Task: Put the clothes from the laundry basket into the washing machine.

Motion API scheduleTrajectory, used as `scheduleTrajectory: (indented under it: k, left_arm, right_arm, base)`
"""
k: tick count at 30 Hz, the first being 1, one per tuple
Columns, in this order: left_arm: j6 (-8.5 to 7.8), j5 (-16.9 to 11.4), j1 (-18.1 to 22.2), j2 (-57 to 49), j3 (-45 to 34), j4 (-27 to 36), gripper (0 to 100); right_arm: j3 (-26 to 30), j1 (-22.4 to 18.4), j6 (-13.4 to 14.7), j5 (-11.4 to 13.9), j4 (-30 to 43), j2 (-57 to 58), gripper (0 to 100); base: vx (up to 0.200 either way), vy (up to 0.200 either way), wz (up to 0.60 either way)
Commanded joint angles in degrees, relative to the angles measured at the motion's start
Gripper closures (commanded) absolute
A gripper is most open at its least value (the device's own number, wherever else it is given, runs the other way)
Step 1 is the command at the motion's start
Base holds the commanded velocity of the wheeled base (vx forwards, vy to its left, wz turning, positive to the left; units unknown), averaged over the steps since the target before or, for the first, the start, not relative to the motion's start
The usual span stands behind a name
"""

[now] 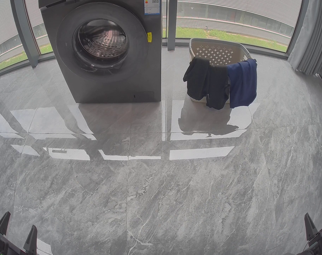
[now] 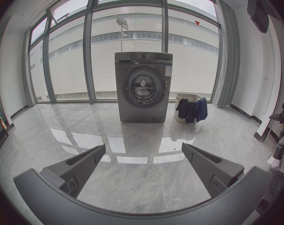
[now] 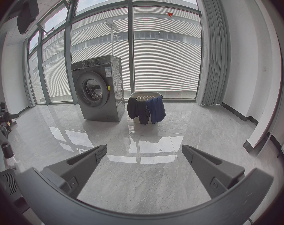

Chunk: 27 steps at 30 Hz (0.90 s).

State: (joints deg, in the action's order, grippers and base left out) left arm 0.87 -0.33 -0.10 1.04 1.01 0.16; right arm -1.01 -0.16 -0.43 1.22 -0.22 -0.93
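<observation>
Both grippers hang low and near the robot, well apart from the laundry: the left gripper [image 2: 142, 147] has its two dark fingers spread wide with nothing between them, and the right gripper [image 3: 143, 147] is spread the same way, also holding nothing. In the head view only their pointed fingertips rise from the lower corners, the rest cut off. The clothes are at the laundry basket [image 1: 217, 50], a pale perforated tub standing on the floor by the windows. Three pieces drape over its near rim and hang down its outer wall: a black garment [image 1: 198, 77] on the left, a second dark garment [image 1: 217, 87] in the middle, and a blue garment [image 1: 243, 82] on the right. They hide the near wall and most of the inside, so anything deeper cannot be made out. Left of the basket, set apart from it, stands the dark grey washing machine [image 1: 108, 46], its top cut off in the head view. Its metal drum shows in the round front; the door is shut. A window post [image 1: 172, 15] rises behind the gap between them. Glossy grey marble floor [image 1: 161, 181] stretches from the grippers to the basket, and a pale curtain [image 1: 313, 36] hangs far right.
</observation>
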Motion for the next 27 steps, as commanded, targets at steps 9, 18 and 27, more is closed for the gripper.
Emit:
scheduleTrajectory:
  k: [9, 18, 27]
  left_arm:
    - [0.01, -0.02, 0.01, -0.60, -0.84, 0.02, 0]
    - [0.10, -0.02, 0.01, -0.60, -0.84, 0.02, 0]
    - [0.28, -0.02, 0.01, -0.68, -0.84, 0.02, 0]
  right_arm:
    - [1.01, -0.02, -0.01, 0.01, -0.04, 0.40, 0]
    - [1.01, -0.02, -0.01, 0.01, -0.04, 0.40, 0]
    - [1.01, -0.02, -0.01, 0.01, -0.04, 0.40, 0]
  base:
    - [0.200, 0.000, 0.00]
    - [0.200, 0.000, 0.00]
    - [0.200, 0.000, 0.00]
